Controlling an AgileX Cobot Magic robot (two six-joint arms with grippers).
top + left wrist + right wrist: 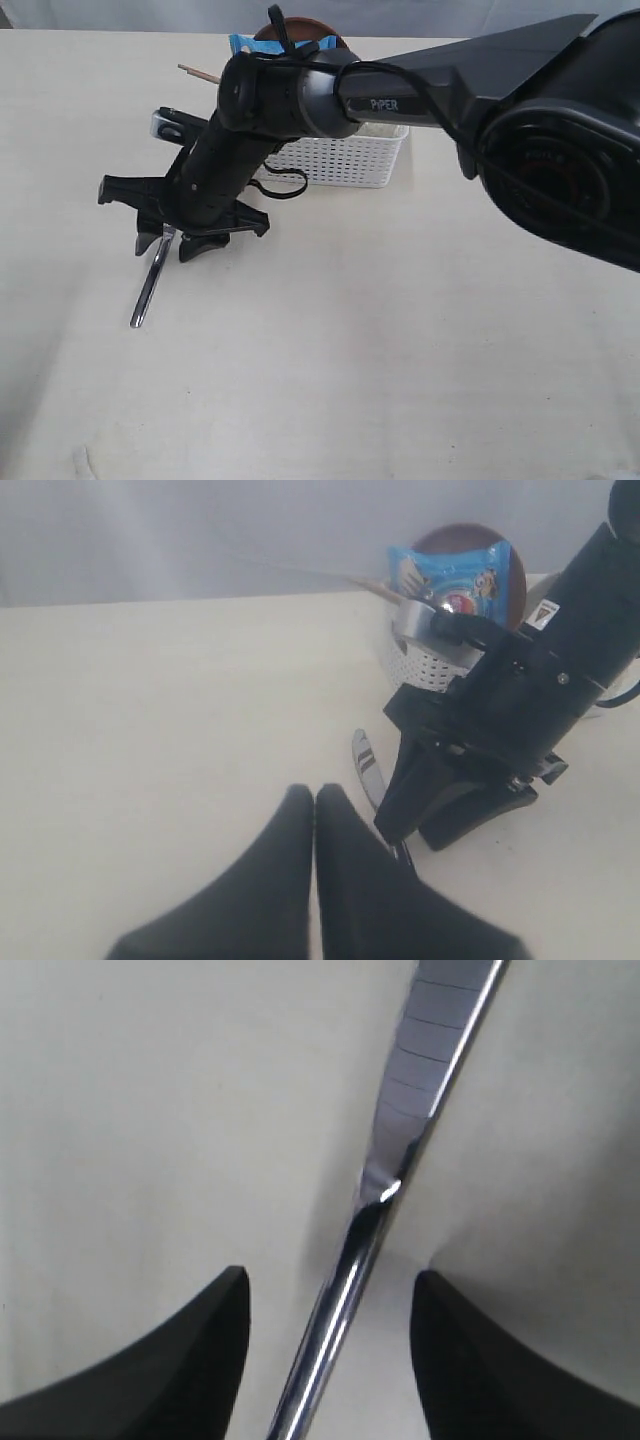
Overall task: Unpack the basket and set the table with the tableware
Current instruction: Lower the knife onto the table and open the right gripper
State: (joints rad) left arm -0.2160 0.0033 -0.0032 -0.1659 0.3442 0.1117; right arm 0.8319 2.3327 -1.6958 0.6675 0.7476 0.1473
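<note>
Knife point(150, 285) on the table point(400, 350), out of the basket point(345, 158).
Lies flat near the basket, between the wide-spread, empty jaws of the right gripper point(328, 1280), touching neither finger. Left gripper point(314, 795) pinched closed on nothing, well above the table. Inside the basket: blue snack packet point(450, 575), brown plate point(517, 580); chopsticks point(198, 72) poking out behind the right arm point(450, 90).

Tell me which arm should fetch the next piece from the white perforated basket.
Likely right: the right gripper hangs open over the steel knife, beside the basket; the left gripper is shut and farther away.
</note>
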